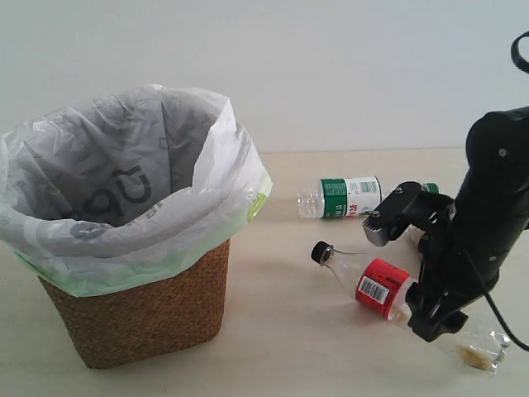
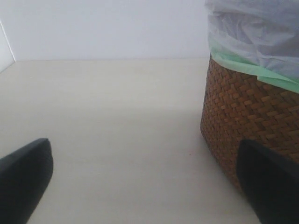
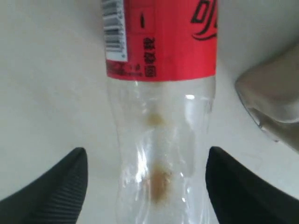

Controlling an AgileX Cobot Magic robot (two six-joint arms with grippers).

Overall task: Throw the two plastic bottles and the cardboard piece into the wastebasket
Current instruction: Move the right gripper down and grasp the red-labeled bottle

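Red-labelled bottle (image 3: 161, 46) lies apart from the wastebasket (image 1: 140, 314), between the right gripper's (image 3: 149, 186) wide fingers, ungripped; its slick round body could squirt out. Left gripper (image 2: 145, 186) gapes beside the wastebasket.

Red-label bottle (image 1: 382, 288) midsection hidden behind right arm (image 1: 488, 207) — cardboard piece (image 3: 275, 105) cropped.

Bare table (image 1: 285, 331) strip between wastebasket (image 1: 149, 318) and red-label bottle (image 1: 378, 286) lay open; green-label bottle (image 1: 345, 198) crowded far side, cardboard piece (image 3: 273, 100) close beside.
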